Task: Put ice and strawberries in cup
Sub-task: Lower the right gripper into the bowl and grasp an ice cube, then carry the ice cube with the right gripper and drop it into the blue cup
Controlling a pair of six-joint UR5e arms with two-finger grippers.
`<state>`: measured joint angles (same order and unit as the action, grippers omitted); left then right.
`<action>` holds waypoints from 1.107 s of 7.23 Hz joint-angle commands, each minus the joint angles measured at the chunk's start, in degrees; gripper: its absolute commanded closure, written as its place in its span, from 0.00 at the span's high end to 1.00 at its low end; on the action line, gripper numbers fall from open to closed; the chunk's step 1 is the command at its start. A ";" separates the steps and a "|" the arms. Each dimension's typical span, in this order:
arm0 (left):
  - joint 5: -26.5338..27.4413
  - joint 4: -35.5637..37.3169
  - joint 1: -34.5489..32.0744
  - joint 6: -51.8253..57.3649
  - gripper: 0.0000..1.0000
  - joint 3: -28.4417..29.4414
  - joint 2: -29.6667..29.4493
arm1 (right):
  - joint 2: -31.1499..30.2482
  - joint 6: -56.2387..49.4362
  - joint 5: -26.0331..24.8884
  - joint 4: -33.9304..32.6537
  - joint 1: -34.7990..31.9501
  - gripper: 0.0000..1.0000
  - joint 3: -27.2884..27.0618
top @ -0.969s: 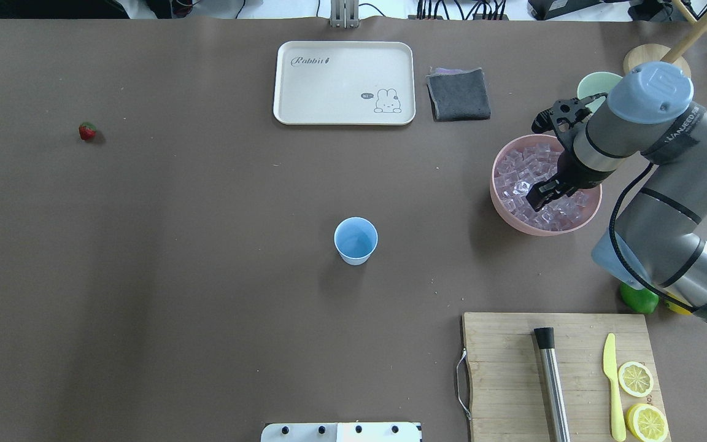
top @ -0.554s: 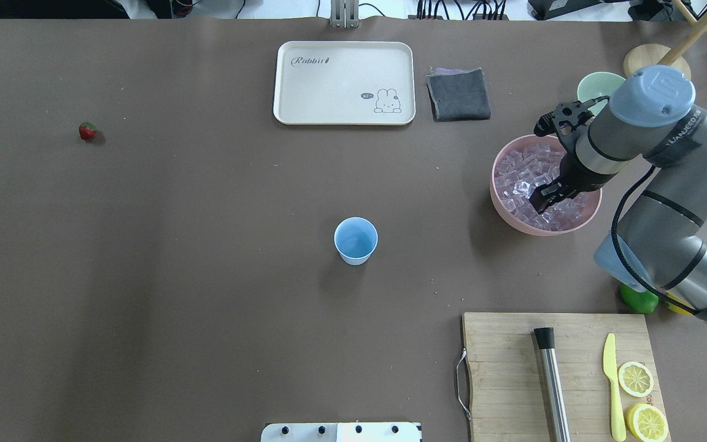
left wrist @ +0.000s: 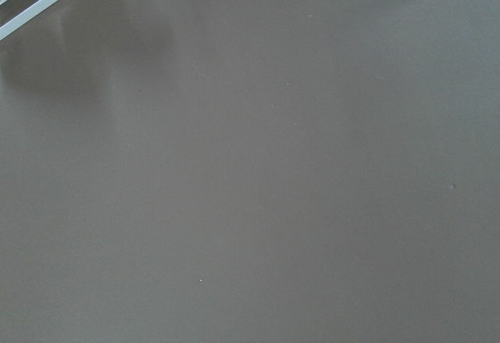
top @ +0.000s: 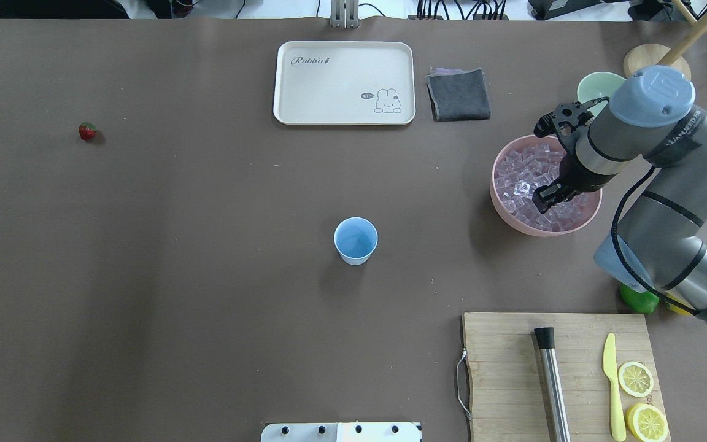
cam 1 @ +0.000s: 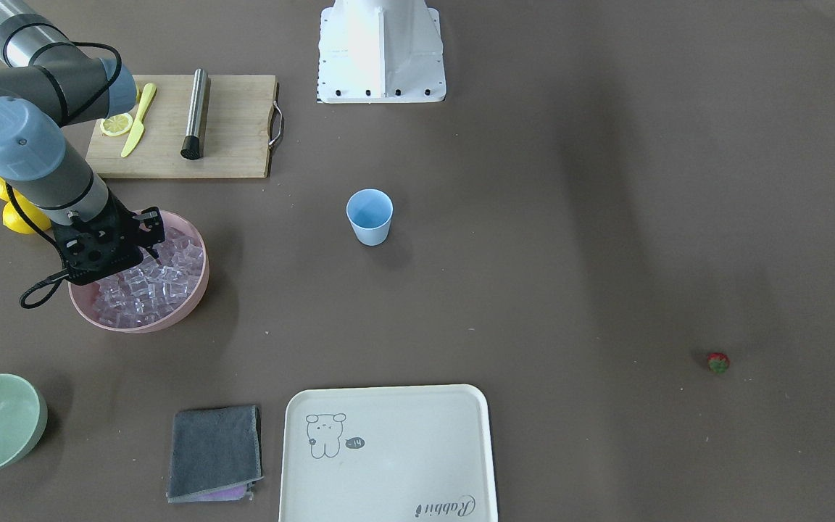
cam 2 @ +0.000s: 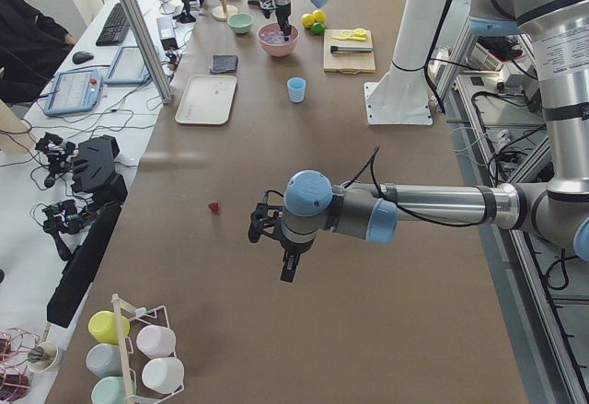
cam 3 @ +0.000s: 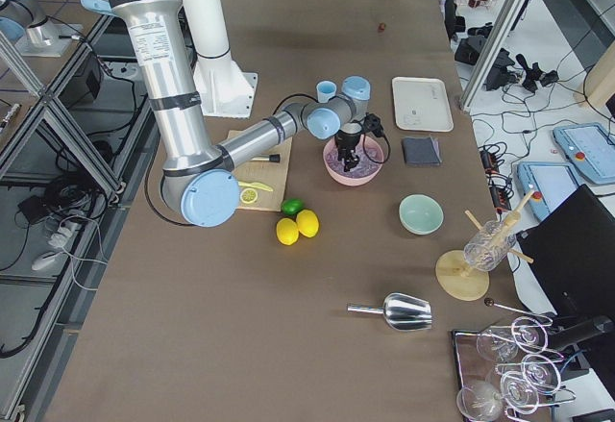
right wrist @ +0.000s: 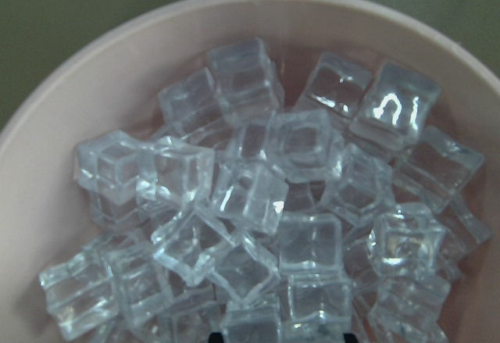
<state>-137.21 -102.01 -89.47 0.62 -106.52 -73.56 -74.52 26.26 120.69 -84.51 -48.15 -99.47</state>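
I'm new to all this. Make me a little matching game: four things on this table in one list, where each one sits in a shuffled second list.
Things:
1. cup
2. strawberry
3. ice
4. yellow knife

Places:
A. heaped in the pink bowl
B. lying on the wooden cutting board
C. alone, far out on the robot's left
D. standing upright and empty, in the middle

Pairs: 1-D, 2-C, 3-A, 4-B

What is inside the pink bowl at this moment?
Many clear ice cubes fill the pink bowl, and the right gripper hangs over them. The cubes cover the bowl's bottom, so nothing beneath them can be seen.
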 commanded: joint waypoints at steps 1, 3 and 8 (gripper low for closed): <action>-0.34 -0.03 0.00 -0.01 0.98 0.08 0.00 | 0.51 -0.07 1.03 -1.00 -1.32 0.00 -1.24; -0.34 0.06 0.00 -0.01 0.98 0.00 0.00 | 1.48 -0.33 1.65 -7.67 -1.86 0.00 -6.06; -1.04 0.06 0.00 -0.01 0.98 0.26 0.00 | 17.44 16.48 1.83 -12.88 4.61 0.00 -5.47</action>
<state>-138.18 -101.95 -89.47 0.62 -106.35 -73.56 -61.80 35.19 122.73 -96.85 -47.10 -105.34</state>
